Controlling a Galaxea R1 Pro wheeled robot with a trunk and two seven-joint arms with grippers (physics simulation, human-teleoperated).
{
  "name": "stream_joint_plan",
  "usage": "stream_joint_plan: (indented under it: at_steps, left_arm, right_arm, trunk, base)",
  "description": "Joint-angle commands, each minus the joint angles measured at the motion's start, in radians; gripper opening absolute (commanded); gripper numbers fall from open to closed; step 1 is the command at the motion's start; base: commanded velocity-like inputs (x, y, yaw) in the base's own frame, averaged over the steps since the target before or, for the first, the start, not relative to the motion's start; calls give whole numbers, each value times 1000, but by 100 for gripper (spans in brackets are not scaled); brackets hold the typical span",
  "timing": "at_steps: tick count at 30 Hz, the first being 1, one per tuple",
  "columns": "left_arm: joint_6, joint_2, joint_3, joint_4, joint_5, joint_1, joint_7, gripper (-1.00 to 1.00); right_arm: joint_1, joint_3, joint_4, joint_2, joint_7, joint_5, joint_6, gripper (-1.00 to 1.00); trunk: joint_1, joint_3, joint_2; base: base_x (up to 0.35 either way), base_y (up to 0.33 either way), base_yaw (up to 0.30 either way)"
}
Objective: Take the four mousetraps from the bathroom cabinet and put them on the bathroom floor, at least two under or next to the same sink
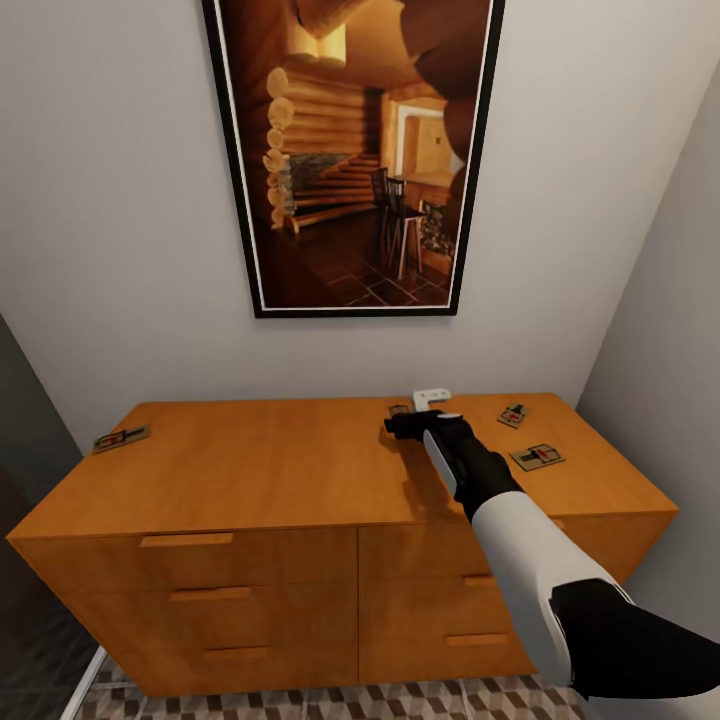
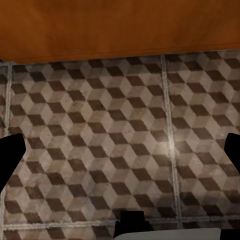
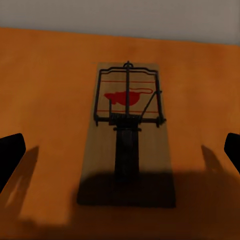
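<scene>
Four flat wooden mousetraps on the smooth orange-brown cabinet top (image 1: 270, 470): one trap (image 1: 121, 438) near the far left corner, one (image 1: 514, 414) and another (image 1: 537, 457) toward the right end, and a fourth (image 3: 127, 135) just past the right gripper (image 1: 398, 424), mostly hidden there in the head view. Close up in the right wrist view, a thin tan rectangle with black wire bars, a dark middle strip and a red mark on top, lying flat with a soft shadow at its near end. Right gripper spread wide, black fingers (image 3: 10, 155) far out on either side of the trap, not touching it. Small white block (image 1: 431, 399) that is part of the right gripper. Slim bar handles on flat drawer fronts. Big framed picture (image 1: 355, 150) of a log room above. Floor (image 2: 120, 145) of square tiles with a brown, beige and white cube pattern and pale lines. Left gripper (image 2: 120, 160) wide too, holding nothing, low over those tiles beside the cabinet's base.
</scene>
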Motion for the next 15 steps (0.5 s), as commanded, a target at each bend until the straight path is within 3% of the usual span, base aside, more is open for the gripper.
stream_joint_plan:
  at_steps: [1, 15]
  left_arm:
    - [-2, 0, 0, 0, 0, 0, 0, 100]
    - [-2, 0, 0, 0, 0, 0, -1, 100]
  right_arm:
    - [0, 1, 4, 0, 1, 3, -2, 100]
    - [0, 1, 43, 0, 2, -22, -55, 100]
  trunk:
    - [0, -1, 0]
    - [0, -1, 0]
  base:
    - [0, 0, 0]
    - [0, 0, 0]
